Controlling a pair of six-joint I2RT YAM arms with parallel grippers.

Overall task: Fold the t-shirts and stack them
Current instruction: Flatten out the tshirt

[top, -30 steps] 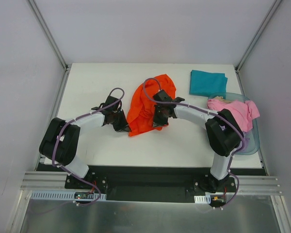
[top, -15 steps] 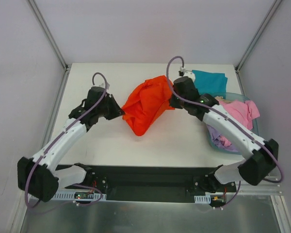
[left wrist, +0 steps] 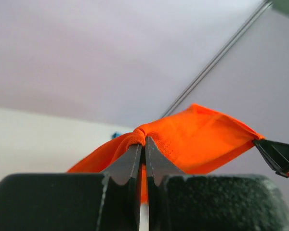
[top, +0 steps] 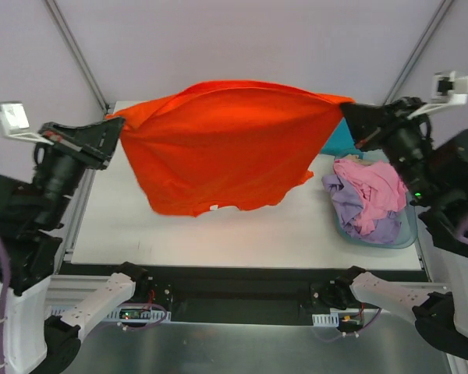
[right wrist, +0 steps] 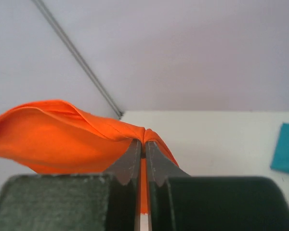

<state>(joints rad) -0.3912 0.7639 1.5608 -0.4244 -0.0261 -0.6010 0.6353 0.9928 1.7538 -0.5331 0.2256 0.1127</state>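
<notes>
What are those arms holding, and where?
The orange-red t-shirt, spread in the air: left end effector pinches one end of its upper edge, right end effector the other.

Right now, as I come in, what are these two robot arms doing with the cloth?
Both arms hold one bright orange-red cloth t-shirt spread in the air above the white table. The left gripper is shut on one upper corner, the right gripper on the other. It is not yet folded. A pink shirt and a pale lavender shirt lie crumpled in the translucent blue plastic tub on the right.
</notes>
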